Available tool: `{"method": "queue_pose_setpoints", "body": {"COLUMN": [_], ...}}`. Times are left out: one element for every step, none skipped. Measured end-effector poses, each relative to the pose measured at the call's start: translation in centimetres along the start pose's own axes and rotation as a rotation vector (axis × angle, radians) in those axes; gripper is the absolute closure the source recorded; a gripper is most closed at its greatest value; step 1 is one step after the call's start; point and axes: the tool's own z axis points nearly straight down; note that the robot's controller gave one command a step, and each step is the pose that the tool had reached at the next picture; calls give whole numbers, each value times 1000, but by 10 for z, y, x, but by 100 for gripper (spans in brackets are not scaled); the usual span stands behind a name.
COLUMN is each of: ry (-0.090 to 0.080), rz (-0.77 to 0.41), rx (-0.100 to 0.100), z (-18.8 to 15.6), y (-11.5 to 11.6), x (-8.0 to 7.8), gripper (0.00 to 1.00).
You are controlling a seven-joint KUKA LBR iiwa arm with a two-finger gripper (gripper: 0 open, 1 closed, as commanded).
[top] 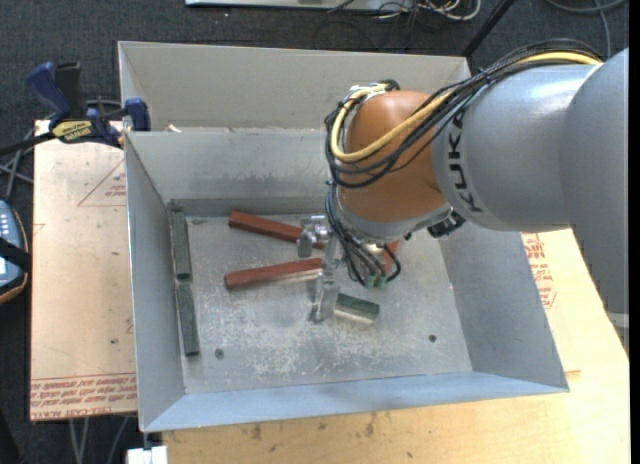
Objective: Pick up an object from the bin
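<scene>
Low in the bin (280, 352), gripper (320, 310) just beside a green block (358, 307), by the end of a red stick (270, 274); cannot tell whether released or clenched.

Small grey-green block (357, 307): short, rectangular, lying flat on the bin (260, 347) floor just right of centre. Its long side is slightly tilted. It sits just beside the gripper (322, 304); contact cannot be told.

Lower red-brown stick (270, 274): long, flat, near-horizontal, right end running in by the gripper.

Upper red-brown stick (262, 224): slants down to the right, apart from the lower one.

Upper grey-green bar (180, 244) and lower grey-green bar (187, 320): end to end along the foot of the left wall.
</scene>
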Motion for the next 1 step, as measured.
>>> {"method": "queue_pose_setpoints", "body": {"ry": [0], "rz": [47], "rx": [3], "z": [59], "y": [11], "x": [28], "gripper": [0]}}
